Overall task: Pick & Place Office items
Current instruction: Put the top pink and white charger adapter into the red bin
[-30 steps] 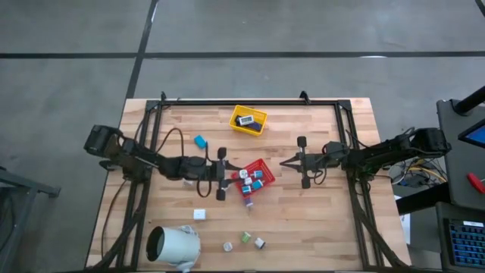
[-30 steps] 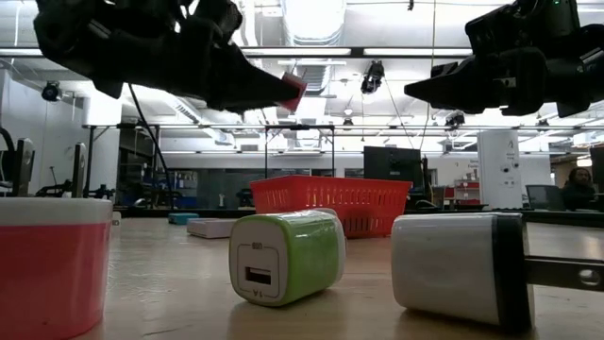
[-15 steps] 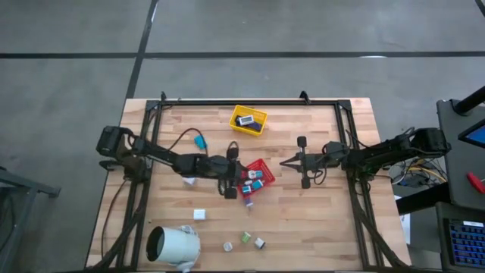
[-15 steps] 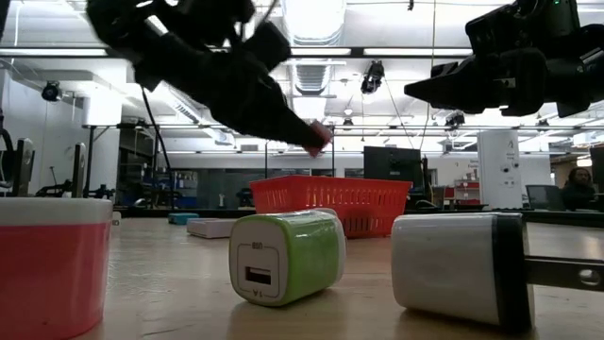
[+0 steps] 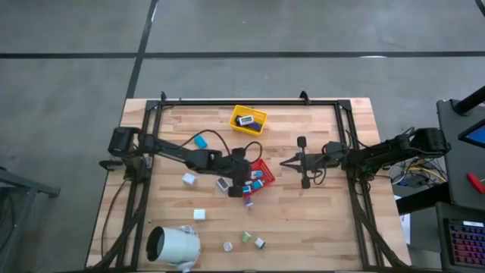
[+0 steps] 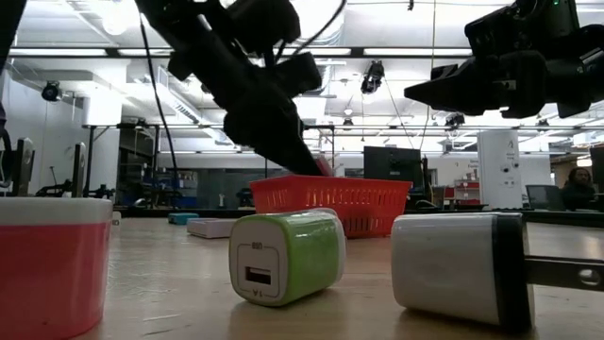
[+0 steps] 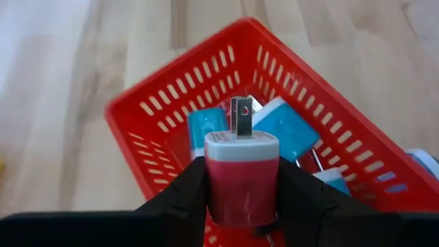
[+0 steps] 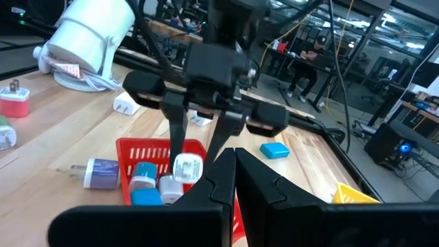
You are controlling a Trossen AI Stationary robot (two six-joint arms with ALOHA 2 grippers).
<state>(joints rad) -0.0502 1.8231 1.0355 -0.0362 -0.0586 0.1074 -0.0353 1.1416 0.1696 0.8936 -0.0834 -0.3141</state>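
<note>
Two arms reach in over the worktop (image 5: pixel 318 212): the left gripper (image 7: pixel 241 206) hangs above the red tray (image 7: pixel 171 110), fingers (image 7: pixel 180 199) clamped on a pink-and-white plug block (image 7: pixel 241 182); farther right, the right gripper (image 5: pixel 303 161) waits, its fingers pressed together, holding nothing.

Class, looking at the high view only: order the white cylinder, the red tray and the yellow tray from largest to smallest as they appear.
1. White cylinder
2. Red tray and yellow tray: they look alike, and the left arm covers part of the red one, so I won't rank them.
</note>
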